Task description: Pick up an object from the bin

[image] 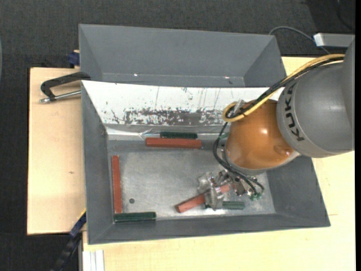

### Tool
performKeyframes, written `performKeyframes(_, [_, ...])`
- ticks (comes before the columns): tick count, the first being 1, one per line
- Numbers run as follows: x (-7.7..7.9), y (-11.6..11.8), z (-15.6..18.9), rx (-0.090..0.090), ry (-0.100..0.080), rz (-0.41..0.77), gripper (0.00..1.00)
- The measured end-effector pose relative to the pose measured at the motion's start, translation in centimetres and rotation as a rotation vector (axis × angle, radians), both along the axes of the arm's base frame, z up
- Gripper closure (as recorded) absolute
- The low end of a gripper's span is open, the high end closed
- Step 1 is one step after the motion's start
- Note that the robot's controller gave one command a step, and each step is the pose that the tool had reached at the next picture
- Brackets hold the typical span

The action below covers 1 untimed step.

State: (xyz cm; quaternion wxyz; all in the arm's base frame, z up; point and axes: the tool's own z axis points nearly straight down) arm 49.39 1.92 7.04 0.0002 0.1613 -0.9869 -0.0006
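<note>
My gripper [216, 189] is low over the bin floor, front right of centre, below the orange wrist cover. A short red bar [190, 204] lies slanted on the floor; its left end sticks out toward the front, while its right end runs under the gripper. A small dark green bar [233, 205] lies flat just right of the gripper, close to the front wall. Whether the red bar is between the gripper's parts I cannot make out.
A long red bar [173, 143] and a dark green bar [178, 134] lie along the back wall. Another red bar [117, 184] runs along the left wall, with a green bar [134, 217] in the front left corner. The arm covers the bin's right side.
</note>
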Motion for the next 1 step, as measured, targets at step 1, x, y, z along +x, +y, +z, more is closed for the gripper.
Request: performKeyframes(1, [2.08,-1.29,14.36,0.0,-0.006,-0.033,1.0])
